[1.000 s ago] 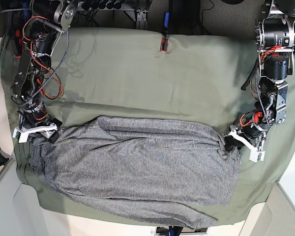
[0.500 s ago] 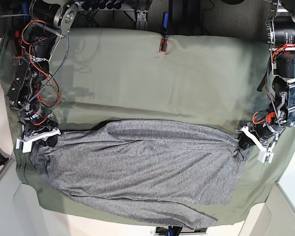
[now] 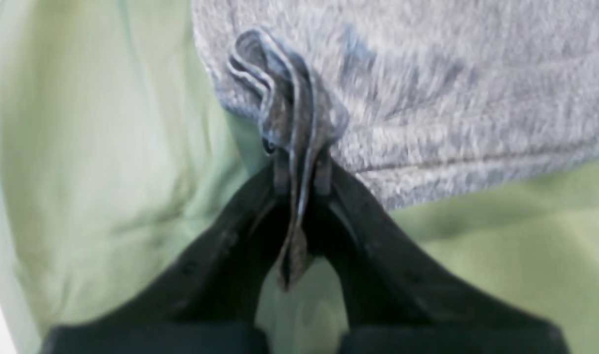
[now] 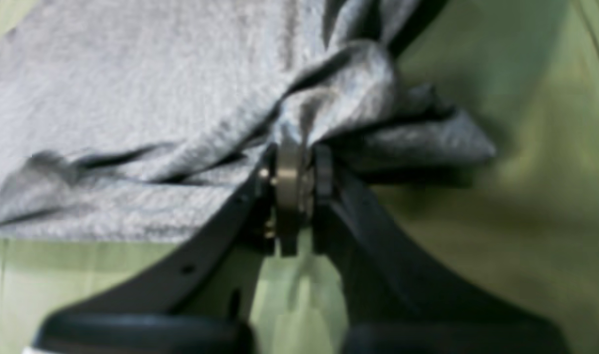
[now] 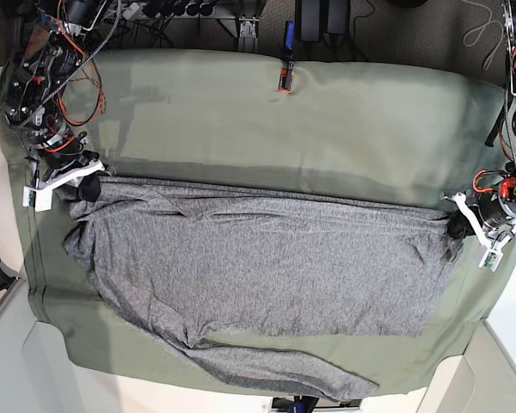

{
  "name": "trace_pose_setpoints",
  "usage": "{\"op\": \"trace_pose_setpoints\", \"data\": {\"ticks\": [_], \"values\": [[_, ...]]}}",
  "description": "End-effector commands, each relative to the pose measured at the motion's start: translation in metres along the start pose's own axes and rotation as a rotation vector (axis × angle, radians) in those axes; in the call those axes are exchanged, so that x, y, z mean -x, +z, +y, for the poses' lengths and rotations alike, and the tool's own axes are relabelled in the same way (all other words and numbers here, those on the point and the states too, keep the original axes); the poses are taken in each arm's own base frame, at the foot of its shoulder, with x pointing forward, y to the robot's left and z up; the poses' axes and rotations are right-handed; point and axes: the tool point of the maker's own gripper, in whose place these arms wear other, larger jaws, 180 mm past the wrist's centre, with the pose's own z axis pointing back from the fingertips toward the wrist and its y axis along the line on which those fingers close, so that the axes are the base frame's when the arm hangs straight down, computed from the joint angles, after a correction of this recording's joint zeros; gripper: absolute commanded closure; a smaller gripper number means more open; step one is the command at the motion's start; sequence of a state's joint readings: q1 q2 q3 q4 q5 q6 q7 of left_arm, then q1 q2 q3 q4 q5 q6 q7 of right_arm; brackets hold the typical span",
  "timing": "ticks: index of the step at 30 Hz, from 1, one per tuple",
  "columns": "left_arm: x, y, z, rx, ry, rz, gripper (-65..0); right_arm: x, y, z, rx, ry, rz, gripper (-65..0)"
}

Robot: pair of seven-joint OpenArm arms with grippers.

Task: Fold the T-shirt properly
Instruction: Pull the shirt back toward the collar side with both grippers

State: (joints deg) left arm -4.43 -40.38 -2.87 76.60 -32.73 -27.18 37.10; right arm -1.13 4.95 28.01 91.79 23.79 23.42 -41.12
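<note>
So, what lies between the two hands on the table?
In the base view, only the T-shirt spans from the right hand to the left hand, each shut on a corner, over the green cloth.

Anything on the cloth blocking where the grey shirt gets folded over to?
Nothing visible. Both grippers already pinch the heather-grey knit T-shirt: left gripper at one corner, right gripper at the other, jaws shut on fabric. The olive-green table cloth beyond the shirt shows only wrinkles; a small red-and-black clip sits at its far edge.
</note>
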Motion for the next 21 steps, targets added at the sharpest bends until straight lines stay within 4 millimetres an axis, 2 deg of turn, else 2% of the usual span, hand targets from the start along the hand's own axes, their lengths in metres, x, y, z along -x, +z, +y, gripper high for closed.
{"op": "trace_pose_setpoints", "data": {"ticks": [1, 10, 16, 21], "values": [[-0.008, 0.015, 0.023, -0.069, -0.029, -0.006, 0.0, -0.017, 0.010, -0.008, 0.021, 0.031, -0.051, 0.0], [0.057, 0.063, 0.039, -0.140, -0.003, 0.079, 0.0, 0.017, 0.060, -0.025, 0.065, 0.143, 0.047, 0.0], [0.086, 0.084, 0.019, -0.109, -0.019, 0.110, 0.0, 0.044, 0.086, -0.034, 0.093, 0.178, 0.120, 0.0], [0.100, 0.082, 0.001, -0.084, 0.024, 0.092, 0.0, 0.055, 0.101, -0.044, 0.124, 0.178, 0.143, 0.0]]}}
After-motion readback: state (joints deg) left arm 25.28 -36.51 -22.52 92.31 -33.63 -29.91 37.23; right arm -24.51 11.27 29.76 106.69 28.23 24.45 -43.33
